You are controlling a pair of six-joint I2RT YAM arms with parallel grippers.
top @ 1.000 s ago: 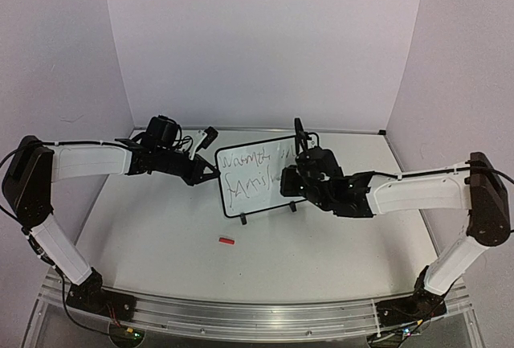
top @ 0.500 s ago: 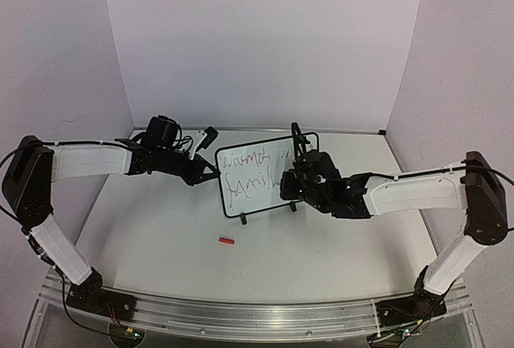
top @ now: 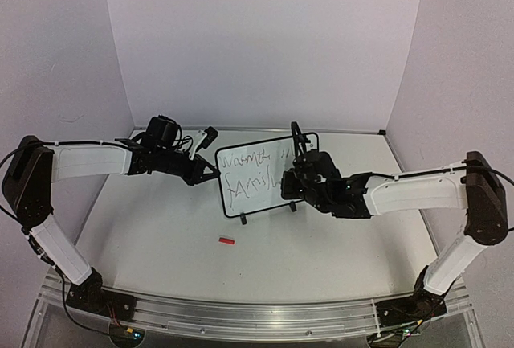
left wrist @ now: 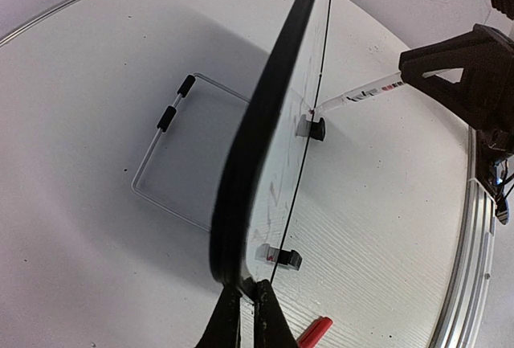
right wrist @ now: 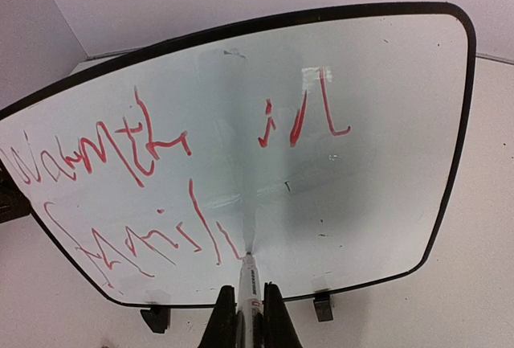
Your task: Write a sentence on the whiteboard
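The board (top: 255, 178) stands upright on the surface (top: 265, 264), thin, light and, I judge, easily tipped, best held by its stiff frame, where my left pincer (left wrist: 245, 308) is clamped on its left edge while my right pincer (right wrist: 249, 320), at its face, grips the marker (right wrist: 248, 280).

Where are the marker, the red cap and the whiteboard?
marker (right wrist: 248, 280): right wrist view, barrel near the tip
red cap (top: 226, 241): top external view, its middle
whiteboard (top: 250, 173): top external view, white writing face

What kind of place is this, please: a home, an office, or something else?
Probably a robot test booth: a white table closed in by plain pale wall panels, and an aluminium rail holding two white-and-black arms.
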